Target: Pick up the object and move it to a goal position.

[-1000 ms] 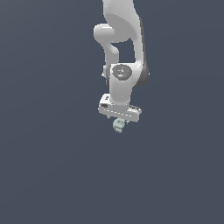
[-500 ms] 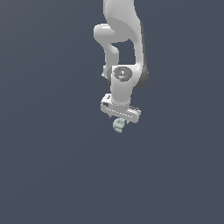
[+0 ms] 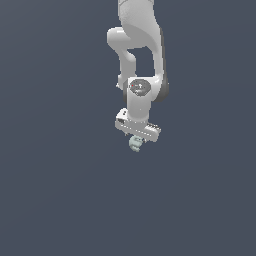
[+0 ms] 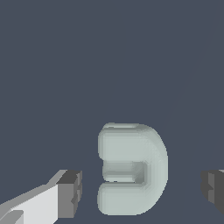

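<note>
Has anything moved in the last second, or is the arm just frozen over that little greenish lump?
Almost nothing changed. The gripper hovers at about the same spot above the pale mint-grey object, at most a hair lower. Nothing was taken hold of: in the wrist view the object sits between the open fingers with gaps on both sides. The object has not shifted.

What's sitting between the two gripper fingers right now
The pale mint-grey object sits between the fingers, with a gap on each side, so the gripper is open around it. The wrist view shows this.
</note>
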`<action>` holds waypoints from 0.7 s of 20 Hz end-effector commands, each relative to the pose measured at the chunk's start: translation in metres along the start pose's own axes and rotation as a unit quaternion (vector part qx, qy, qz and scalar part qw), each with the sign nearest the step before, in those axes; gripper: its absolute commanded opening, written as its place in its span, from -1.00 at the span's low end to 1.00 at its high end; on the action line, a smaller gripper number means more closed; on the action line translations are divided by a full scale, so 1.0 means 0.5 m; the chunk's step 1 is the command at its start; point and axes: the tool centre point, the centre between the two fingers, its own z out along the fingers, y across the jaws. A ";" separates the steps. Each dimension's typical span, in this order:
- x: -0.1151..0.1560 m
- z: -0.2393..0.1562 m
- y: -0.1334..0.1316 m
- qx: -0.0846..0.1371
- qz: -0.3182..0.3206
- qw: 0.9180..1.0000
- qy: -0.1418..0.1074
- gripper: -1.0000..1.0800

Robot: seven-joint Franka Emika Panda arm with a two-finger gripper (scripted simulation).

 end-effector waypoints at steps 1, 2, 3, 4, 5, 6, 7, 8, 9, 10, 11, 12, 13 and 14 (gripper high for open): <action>-0.002 0.021 0.001 0.000 0.000 1.000 0.000 0.92; -0.002 0.032 0.001 0.000 0.001 1.000 0.000 0.92; -0.002 0.043 0.001 0.000 0.001 1.000 0.000 0.92; -0.002 0.052 0.001 0.000 0.001 1.000 0.000 0.92; -0.003 0.060 0.001 0.000 0.001 1.000 0.000 0.92; -0.002 0.066 0.001 0.000 0.002 1.000 0.000 0.92; -0.002 0.071 0.001 0.000 0.002 1.000 0.000 0.92; -0.002 0.075 0.001 0.000 0.002 1.000 0.000 0.92; -0.002 0.078 0.000 0.000 0.002 1.000 0.000 0.92; -0.001 0.079 0.001 0.000 0.002 1.000 0.000 0.92; -0.001 0.080 0.001 0.000 0.002 1.000 0.000 0.92; -0.001 0.080 0.001 0.000 0.002 1.000 0.000 -1.00; -0.001 0.080 0.001 0.000 0.002 1.000 0.000 -1.00; -0.001 0.080 0.001 0.000 0.002 1.000 0.000 -1.00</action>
